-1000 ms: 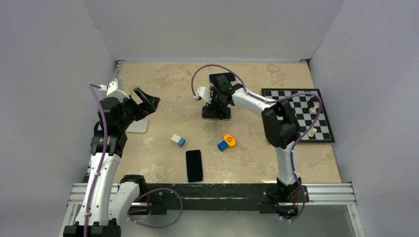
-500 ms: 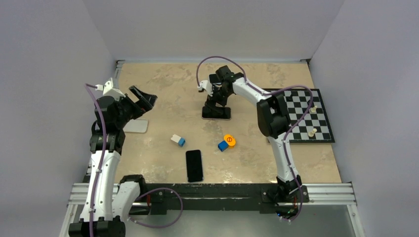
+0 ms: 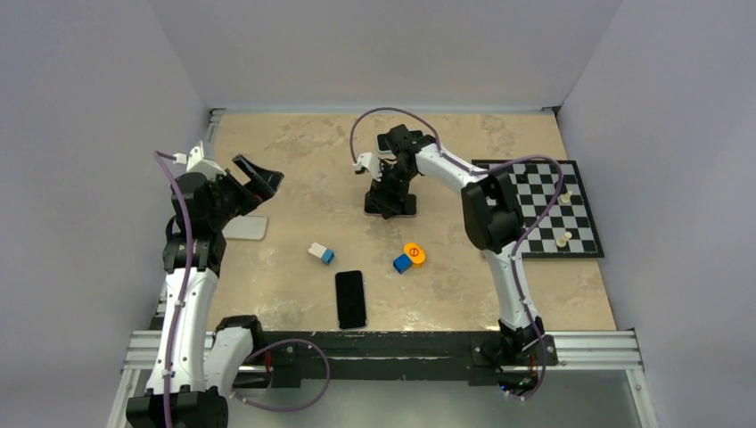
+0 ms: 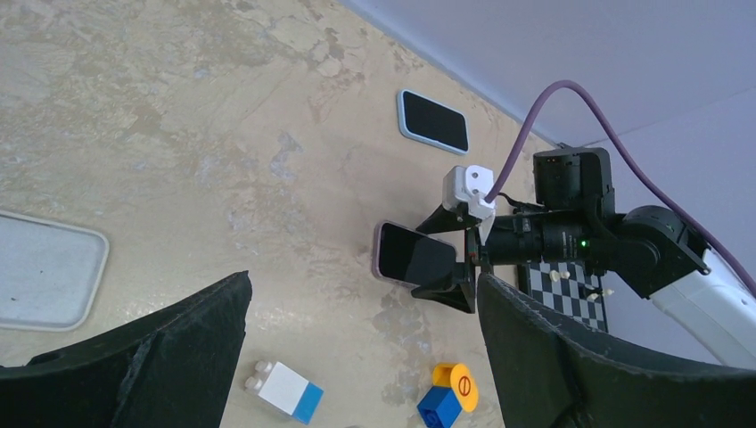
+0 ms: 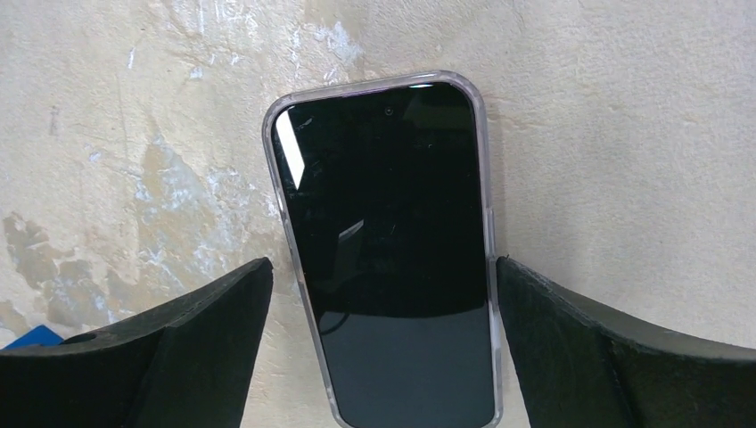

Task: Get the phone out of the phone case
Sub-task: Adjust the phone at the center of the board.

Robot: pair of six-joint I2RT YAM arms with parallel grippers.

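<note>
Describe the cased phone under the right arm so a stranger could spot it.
From the chessboard on the right, look left to the open right claw. The phone lies screen up directly beneath it. Unlike the plain black phone nearer the front, it sits in a clear case.

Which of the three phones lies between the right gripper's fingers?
The clear-cased phone at mid-table, straddled by the open right gripper; the black phone lies at the near edge, the blue-rimmed phone farthest back.

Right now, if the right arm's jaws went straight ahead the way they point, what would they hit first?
Probably the cased phone on the table: the open jaws point down at it, one on each side. They might instead touch the table just beside it; depth is unclear.
</note>
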